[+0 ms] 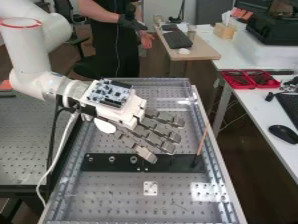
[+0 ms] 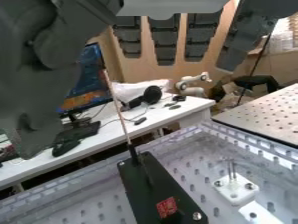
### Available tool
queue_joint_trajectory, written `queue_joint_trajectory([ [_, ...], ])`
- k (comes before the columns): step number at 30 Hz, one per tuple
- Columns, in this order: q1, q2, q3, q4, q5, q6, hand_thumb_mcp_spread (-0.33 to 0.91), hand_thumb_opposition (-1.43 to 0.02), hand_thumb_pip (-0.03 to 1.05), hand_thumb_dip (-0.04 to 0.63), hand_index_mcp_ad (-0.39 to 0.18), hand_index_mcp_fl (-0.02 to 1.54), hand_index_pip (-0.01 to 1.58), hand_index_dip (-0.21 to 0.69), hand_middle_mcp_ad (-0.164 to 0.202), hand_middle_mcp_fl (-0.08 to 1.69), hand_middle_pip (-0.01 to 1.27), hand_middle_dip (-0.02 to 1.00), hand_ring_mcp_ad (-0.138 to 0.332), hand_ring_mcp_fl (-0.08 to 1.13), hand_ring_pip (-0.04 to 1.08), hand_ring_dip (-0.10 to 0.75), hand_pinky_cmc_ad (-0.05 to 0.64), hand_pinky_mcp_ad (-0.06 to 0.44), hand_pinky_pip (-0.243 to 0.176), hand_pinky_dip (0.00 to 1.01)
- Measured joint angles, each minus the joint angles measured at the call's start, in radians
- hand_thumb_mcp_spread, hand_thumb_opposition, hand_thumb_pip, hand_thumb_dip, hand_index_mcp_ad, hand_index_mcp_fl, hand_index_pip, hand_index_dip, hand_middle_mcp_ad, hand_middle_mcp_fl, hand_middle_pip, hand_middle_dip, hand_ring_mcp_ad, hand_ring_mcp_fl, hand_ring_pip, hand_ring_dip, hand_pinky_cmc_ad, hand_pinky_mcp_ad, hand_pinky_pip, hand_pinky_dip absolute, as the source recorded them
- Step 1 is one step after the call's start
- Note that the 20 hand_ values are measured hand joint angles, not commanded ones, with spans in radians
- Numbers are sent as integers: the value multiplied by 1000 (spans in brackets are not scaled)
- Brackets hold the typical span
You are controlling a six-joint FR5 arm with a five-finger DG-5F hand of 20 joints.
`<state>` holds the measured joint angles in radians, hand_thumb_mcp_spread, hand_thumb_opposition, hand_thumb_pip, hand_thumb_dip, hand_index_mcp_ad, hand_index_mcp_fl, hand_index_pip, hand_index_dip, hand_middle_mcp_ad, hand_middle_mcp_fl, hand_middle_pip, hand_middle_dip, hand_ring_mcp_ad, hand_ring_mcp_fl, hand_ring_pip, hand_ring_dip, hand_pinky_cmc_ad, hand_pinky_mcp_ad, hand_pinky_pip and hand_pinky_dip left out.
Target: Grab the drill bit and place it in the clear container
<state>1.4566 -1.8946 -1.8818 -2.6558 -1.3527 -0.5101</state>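
My hand (image 1: 128,114) comes in from 10 o'clock over the perforated surface (image 1: 120,197), open, its fingers apart and nearly straight, aimed toward 4 o'clock. I see nothing clamped in them, and they stand clear of the slim rod. The wrist view gives me the same, with wide gaps between the fingers.

Left to right along the black plate (image 1: 169,162), at 6 o'clock from my palm, I count three round metal fittings (image 1: 112,159), then one slim rod (image 1: 202,143). That rod is the closest match I have for the drill bit, though I cannot tell for sure. Its dark foot is on the plate between 4 and 5 o'clock from my palm; it stands nearly upright, its top leaning toward 1 o'clock, near the fingertips but apart from them.

One small white plate (image 1: 151,188) lies at 6 o'clock, beyond the black one. Through the wrist view I get one white block (image 2: 236,187) beside the black plate, with two upright metal pins (image 2: 233,171) on it. The surface has clear edging; whether that is the clear container, I cannot tell.

Farther right, two red trays (image 1: 239,87) sit at 2 o'clock and one dark mouse (image 1: 284,134) at 3 o'clock.
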Motion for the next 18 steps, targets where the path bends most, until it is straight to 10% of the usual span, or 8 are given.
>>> queue_joint_trajectory([
  [18,-58,-86,62,48,-78,3,267,-726,574,122,-40,51,202,10,122,138,143,157,129,3,86,12,325,265,-110,414],
])
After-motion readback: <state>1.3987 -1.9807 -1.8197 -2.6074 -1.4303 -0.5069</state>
